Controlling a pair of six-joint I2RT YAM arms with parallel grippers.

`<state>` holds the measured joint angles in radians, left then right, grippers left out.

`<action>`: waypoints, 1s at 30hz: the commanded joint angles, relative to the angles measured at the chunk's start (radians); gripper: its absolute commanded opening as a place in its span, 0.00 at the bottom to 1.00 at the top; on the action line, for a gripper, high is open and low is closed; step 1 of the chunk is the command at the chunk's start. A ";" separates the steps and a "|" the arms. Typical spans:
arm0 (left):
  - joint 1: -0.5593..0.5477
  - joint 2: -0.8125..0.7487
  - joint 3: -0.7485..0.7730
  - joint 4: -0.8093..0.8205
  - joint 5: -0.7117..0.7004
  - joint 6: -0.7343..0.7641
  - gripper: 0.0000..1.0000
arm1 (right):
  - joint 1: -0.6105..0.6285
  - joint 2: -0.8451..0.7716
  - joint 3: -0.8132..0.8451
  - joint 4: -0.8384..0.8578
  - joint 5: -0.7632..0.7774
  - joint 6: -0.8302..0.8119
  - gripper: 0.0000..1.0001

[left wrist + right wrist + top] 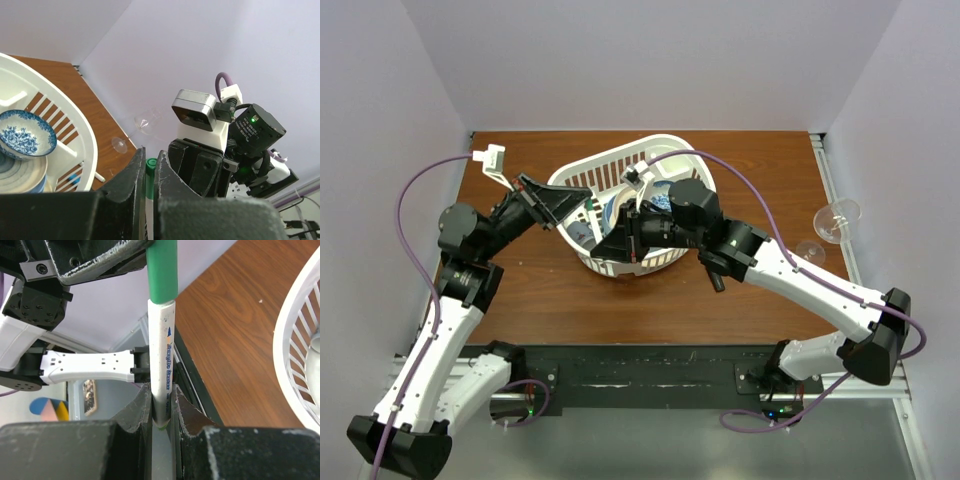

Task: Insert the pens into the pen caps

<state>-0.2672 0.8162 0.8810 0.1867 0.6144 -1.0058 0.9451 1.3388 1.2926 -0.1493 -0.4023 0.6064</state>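
White pen (162, 365) in right hand (161, 412) — its green cap (162, 270) in left hand (151, 159).

Overhead from behind, wrist views close, facing each other, sharing basket (292, 347)

pen (162, 355): white barrel, blue lettering
cap (162, 270): plain green
basket (610, 160): white, ribbed
bowl (25, 135), inside the basket: white with blue flower pattern
worktop (760, 170), around the basket: reddish-brown wood grain
cable (420, 173), left of the basket: purple
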 commanded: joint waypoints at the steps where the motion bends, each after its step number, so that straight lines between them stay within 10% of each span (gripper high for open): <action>1: -0.012 -0.051 -0.065 -0.033 0.099 -0.086 0.00 | -0.008 0.019 0.146 0.071 0.108 -0.075 0.00; 14: -0.014 -0.092 -0.077 -0.357 0.030 0.038 0.00 | -0.009 0.166 0.390 -0.104 0.210 -0.252 0.00; 30: -0.015 -0.213 -0.296 -0.213 0.031 -0.140 0.00 | -0.022 0.299 0.582 -0.049 0.273 -0.221 0.00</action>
<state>-0.2356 0.6426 0.6685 0.1146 0.3386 -1.0794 0.9707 1.6421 1.7084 -0.6243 -0.2970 0.3725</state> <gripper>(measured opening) 0.071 0.153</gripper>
